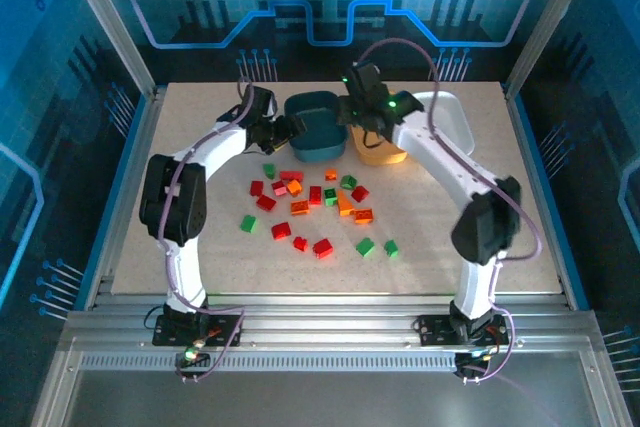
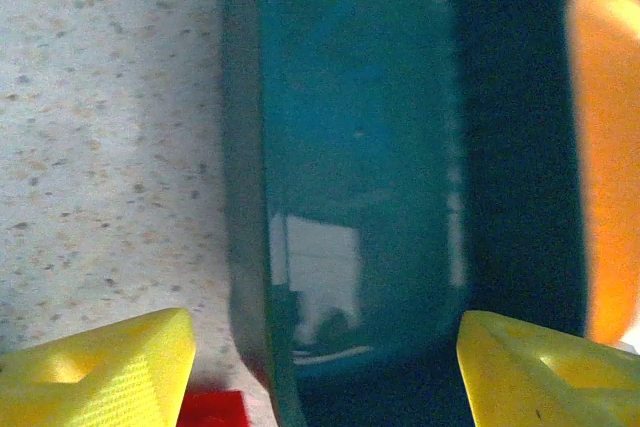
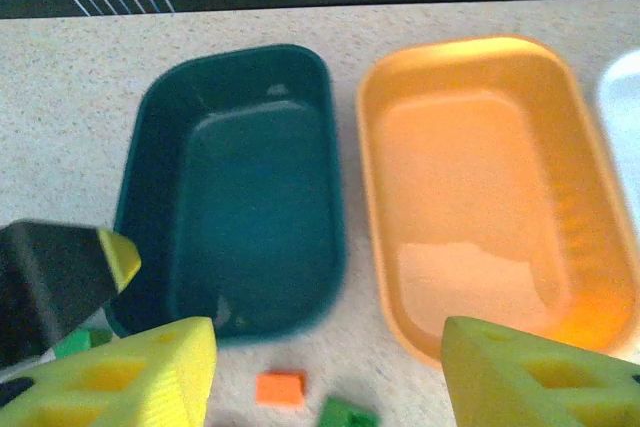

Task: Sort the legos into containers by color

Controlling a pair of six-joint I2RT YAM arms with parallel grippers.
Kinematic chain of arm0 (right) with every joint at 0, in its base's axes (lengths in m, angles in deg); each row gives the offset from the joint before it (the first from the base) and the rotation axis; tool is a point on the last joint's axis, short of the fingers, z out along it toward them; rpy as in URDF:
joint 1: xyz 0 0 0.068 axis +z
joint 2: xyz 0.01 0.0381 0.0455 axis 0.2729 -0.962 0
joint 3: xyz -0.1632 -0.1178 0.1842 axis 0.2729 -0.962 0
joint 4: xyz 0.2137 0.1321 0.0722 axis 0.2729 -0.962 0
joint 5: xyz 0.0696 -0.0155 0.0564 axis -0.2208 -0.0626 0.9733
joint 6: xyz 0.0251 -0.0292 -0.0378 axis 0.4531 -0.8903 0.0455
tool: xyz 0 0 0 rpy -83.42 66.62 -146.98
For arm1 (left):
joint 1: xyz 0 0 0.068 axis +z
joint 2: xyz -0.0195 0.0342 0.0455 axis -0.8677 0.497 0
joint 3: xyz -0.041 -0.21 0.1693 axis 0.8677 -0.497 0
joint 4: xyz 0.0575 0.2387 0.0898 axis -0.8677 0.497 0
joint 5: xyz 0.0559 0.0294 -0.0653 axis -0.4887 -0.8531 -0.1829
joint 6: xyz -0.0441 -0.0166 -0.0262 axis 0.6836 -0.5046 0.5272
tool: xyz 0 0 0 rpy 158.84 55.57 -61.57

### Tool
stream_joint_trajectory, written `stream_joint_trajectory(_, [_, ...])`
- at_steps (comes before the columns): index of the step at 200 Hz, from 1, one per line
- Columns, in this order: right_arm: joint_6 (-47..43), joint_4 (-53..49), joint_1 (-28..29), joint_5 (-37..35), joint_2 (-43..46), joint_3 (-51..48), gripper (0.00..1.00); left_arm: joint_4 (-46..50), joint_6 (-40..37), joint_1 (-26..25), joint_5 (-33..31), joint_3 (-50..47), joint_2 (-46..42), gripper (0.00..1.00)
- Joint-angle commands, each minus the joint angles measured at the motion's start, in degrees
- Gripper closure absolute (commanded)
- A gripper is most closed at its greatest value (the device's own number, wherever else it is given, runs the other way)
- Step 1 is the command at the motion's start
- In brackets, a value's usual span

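**Left tool.** The left tool (image 1: 290, 130) is hovering at the left end of the teal tray (image 1: 318, 127). In its wrist view the left tool (image 2: 325, 367) is standing open. Its yellow fingertips (image 2: 100, 372) are sitting wide apart with nothing gripped between them. The teal tray (image 2: 350, 147) is lying below the gap. One red brick (image 2: 212, 409) is showing on the surface (image 2: 100, 97) by the left fingertip.

**Right tool.** The right tool (image 1: 368, 117) is hanging over the far end of the orange tray (image 1: 385, 155). In its wrist view the right tool (image 3: 325, 377) is also standing open and is carrying nothing.

**Containers.** The teal tray (image 3: 235, 187) and the orange tray (image 3: 480, 177) are sitting side by side, close but apart. An edge of the white tray (image 3: 625, 117) is showing to the right of the orange one. In the top view the white tray (image 1: 452, 112) is lying furthest right.

**Legos.** The legos (image 1: 315, 207) are lying scattered on the surface (image 1: 200, 117), nearer the trays than the arm bases. Red, orange and green bricks are sitting mixed together. An orange brick (image 3: 280, 387) and a green brick (image 3: 345, 414) are resting just in front of the teal tray.
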Motion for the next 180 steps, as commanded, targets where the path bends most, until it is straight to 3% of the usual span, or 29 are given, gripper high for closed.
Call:
stream_joint_trajectory(1, [-1.7,3.5,-1.1,1.4,4.8,-8.4,0.37,5.3,-2.7,-1.6,-5.8,0.3,-1.4,0.28])
stream_joint_trajectory(31, [-2.2,5.8,-2.4,3.7,9.8,-16.3,0.37,5.1,-3.1,-1.8,-3.1,3.9,1.9,0.33])
stream_joint_trajectory(61, [-2.9,6.0,-2.9,4.7,12.4,-20.5,0.38,5.3,-3.6,-1.9,-2.1,8.5,7.0,0.56])
stream_joint_trajectory(77, [-3.0,6.5,-3.3,4.9,13.9,-22.7,0.38,4.4,-4.2,-1.9,-2.2,9.0,7.2,0.63])
stream_joint_trajectory(97, [-1.8,8.7,-4.7,11.3,15.4,-25.6,0.39,5.4,-5.4,-1.9,-2.4,11.0,7.4,0.76])
stream_joint_trajectory(115, [-1.5,9.2,-5.0,12.2,15.9,-26.9,0.40,6.7,-6.2,-1.8,-2.8,12.9,7.8,0.89])
stream_joint_trajectory(151, [-1.6,10.5,-6.5,13.9,16.8,-28.4,0.40,6.8,-7.3,-1.7,-3.4,14.4,6.1,0.99])
stream_joint_trajectory(180, [-2.5,9.4,-10.9,9.0,15.5,-28.0,0.40,8.2,-10.0,-0.5,-5.1,19.1,7.5,1.00])
